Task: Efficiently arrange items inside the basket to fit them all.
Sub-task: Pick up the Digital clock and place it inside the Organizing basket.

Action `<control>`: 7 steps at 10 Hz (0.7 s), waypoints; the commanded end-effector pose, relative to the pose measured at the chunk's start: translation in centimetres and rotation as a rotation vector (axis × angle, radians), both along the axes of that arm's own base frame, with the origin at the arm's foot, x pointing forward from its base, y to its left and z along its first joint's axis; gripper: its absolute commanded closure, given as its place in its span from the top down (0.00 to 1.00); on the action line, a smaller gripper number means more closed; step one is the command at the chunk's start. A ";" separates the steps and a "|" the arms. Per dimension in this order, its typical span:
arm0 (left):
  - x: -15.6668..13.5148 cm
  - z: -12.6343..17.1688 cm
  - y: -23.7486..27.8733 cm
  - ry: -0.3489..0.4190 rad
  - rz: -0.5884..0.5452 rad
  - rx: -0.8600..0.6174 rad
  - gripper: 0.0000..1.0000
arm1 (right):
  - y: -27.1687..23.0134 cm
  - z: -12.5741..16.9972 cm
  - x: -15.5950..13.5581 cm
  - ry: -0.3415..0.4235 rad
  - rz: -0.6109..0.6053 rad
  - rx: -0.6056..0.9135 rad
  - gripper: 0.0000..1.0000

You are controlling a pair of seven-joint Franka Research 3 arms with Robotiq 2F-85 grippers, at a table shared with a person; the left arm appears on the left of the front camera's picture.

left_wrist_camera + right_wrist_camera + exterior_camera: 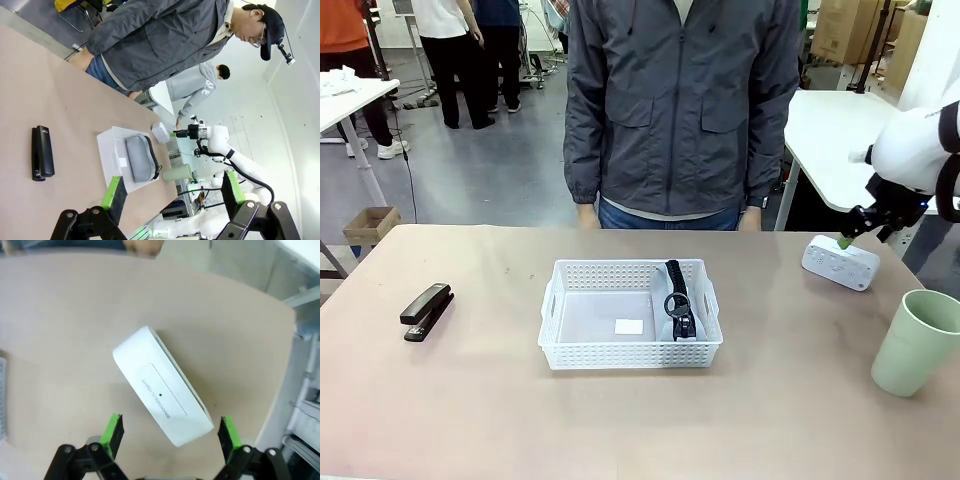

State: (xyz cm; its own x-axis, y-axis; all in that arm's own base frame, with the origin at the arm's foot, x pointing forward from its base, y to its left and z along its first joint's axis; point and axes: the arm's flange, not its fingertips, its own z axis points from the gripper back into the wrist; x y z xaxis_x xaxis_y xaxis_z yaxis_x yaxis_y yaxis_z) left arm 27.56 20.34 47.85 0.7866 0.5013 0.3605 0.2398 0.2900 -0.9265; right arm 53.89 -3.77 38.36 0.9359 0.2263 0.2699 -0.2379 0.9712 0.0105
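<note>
Right gripper (170,421) hangs wide open, empty, jaws straddling the small white rectangular box (160,392) at the desk's (520,420) far right, likely lined up for a pick, while the grey zip pouch with black strap (139,160) hugs the right side of the shallow white lattice plastic basket (630,353), probably to save room; left gripper (170,190) is open, holding nothing.

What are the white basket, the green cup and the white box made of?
The basket looks like moulded white plastic: thin lattice walls, slight sheen. The cup seems matte pale green plastic, smooth and opaque, though I can't be sure. The white box looks like hard, smooth plastic, with rounded corners and printed lettering.
</note>
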 end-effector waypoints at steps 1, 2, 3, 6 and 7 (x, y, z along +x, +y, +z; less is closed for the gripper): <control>0.0 0.2 -0.1 -0.025 0.001 -0.007 1.00 | -0.1 0.0 1.0 -0.051 0.225 -0.154 1.00; 0.0 0.2 -0.1 -0.025 0.001 -0.007 1.00 | -0.5 0.3 1.7 -0.086 0.362 -0.185 1.00; 0.0 0.2 -0.1 -0.025 0.001 -0.007 1.00 | -1.1 0.6 2.4 -0.091 0.451 -0.200 1.00; 0.0 0.2 -0.1 -0.025 0.001 -0.007 1.00 | -1.0 0.5 4.2 -0.099 0.819 -0.145 1.00; 0.0 0.2 -0.1 -0.025 0.001 -0.007 1.00 | -0.7 0.3 4.6 -0.062 0.837 -0.128 1.00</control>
